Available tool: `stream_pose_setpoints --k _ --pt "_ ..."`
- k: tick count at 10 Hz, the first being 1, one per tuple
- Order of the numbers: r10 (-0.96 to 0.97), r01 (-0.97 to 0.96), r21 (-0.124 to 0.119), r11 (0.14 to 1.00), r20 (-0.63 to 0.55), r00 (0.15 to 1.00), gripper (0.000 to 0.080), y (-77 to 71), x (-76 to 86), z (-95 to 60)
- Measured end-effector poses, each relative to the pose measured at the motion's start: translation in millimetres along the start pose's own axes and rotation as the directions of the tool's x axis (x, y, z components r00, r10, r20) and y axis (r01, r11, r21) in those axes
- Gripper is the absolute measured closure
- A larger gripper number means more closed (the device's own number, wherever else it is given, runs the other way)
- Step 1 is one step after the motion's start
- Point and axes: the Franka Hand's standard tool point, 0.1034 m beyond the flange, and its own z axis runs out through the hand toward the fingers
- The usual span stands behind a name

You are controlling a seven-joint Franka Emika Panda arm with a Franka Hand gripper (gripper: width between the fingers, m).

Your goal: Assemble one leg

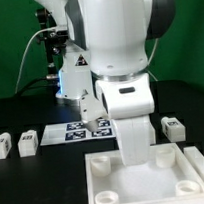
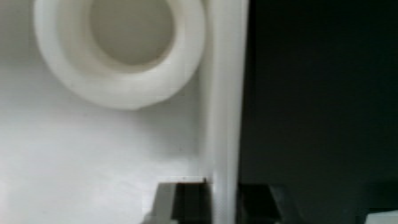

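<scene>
Your gripper [image 2: 222, 205] pinches the smooth white panel [image 1: 196, 170] by its raised rim, dark pads pressed either side. One square-section leg [image 1: 173, 127] lies on the black table [image 1: 21, 112] at mid-right, two more legs [image 1: 28, 143] at mid-left.

A plain green wall [image 1: 9, 38] fills the back of the scene, evenly and softly lit. Below it a matte black table [image 1: 10, 110] stretches across the whole width, its far edge curving down at the right corner. The marker board [image 1: 59, 134] lies flat on the table, just to the exterior view's left of middle; in the wrist view the table shows as a flat black field.
</scene>
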Motion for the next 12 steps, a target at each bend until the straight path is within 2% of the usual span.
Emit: stream_pose_setpoints --k 2,5,6,7,8,9,10,11,12 --pt "-0.005 0.005 0.0 1.0 -0.003 1.0 0.0734 1.0 6.7 1.7" --pt "0.003 -0.003 0.0 1.0 -0.003 1.0 0.0734 0.8 6.0 1.6" --pt "0.004 -0.004 0.001 1.0 -0.003 1.0 0.0677 0.5 5.6 2.0" --pt "0.005 -0.005 0.001 1.0 -0.003 1.0 0.0677 0.4 5.1 2.3" --pt "0.005 -0.005 0.002 1.0 -0.003 1.0 0.0545 0.4 4.7 2.4" --pt "0.006 -0.006 0.002 1.0 -0.004 1.0 0.0362 0.4 4.5 2.4" --pt "0.006 -0.006 0.002 1.0 -0.004 1.0 0.0232 0.4 4.3 2.4" --pt "0.007 -0.007 0.002 1.0 -0.003 1.0 0.0232 0.4 4.1 2.4" --pt "0.007 -0.007 0.002 1.0 -0.003 1.0 0.0164 0.4 3.9 2.5"
